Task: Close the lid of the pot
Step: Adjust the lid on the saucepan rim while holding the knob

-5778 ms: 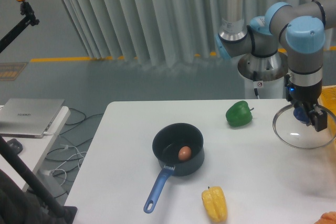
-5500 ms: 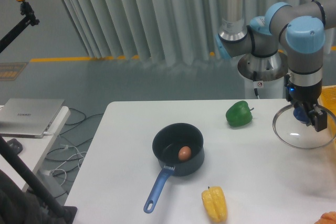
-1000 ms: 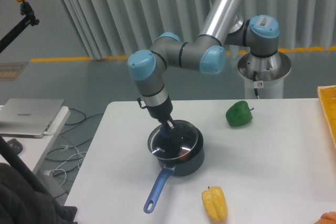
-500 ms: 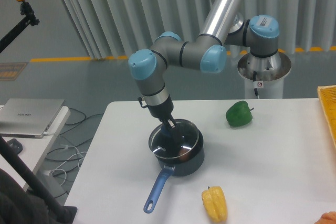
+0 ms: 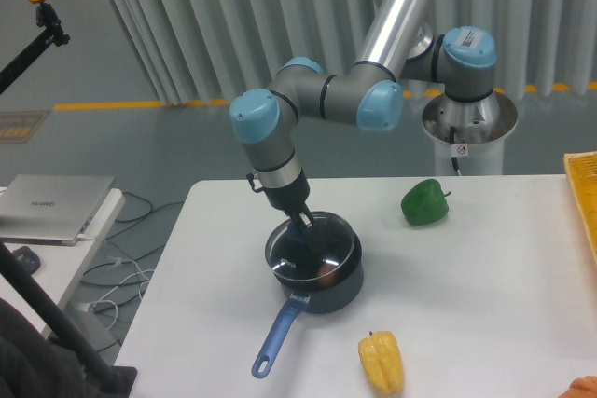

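While the gripper grips the lid by its knob over the pot mid-table, level it; it probably sits slightly off-centre toward the table's left edge.

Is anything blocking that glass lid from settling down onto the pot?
Nothing visible does. The tool holds the lid right over the pot, and only an egg lies low inside, under the glass. The green pepper and yellow pepper sit well aside.
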{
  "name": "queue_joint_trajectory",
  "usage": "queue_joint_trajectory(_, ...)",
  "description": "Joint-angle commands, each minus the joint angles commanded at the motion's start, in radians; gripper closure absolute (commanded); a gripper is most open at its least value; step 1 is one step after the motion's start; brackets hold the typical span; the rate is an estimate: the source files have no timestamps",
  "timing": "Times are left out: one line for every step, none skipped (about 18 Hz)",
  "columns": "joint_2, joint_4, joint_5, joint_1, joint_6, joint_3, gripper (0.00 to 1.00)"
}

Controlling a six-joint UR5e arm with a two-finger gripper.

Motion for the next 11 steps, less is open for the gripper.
queue_joint_trajectory(0.002,0.0,0.0,0.002,0.0,0.002,0.63)
queue_joint_trajectory(0.003,0.0,0.0,0.002,0.0,0.002,0.63)
queue_joint_trajectory(0.005,-0.002,0.0,0.003,0.002,0.002,0.63)
queue_joint_trajectory(0.008,-0.002,-0.002,0.005,0.002,0.003,0.63)
queue_joint_trajectory(0.014,-0.002,-0.002,0.006,0.003,0.003,0.63)
queue_joint_trajectory(0.017,-0.002,-0.002,0.006,0.003,0.003,0.63)
queue_joint_trajectory(0.018,-0.002,-0.002,0.006,0.003,0.003,0.63)
queue_joint_trajectory(0.017,-0.002,0.0,0.006,0.003,0.003,0.63)
queue_joint_trajectory(0.015,-0.002,0.0,0.008,0.003,0.003,0.63)
queue_joint_trajectory(0.015,0.0,0.0,0.008,0.003,0.003,0.63)
queue_joint_trajectory(0.012,0.0,0.0,0.008,0.003,0.005,0.63)
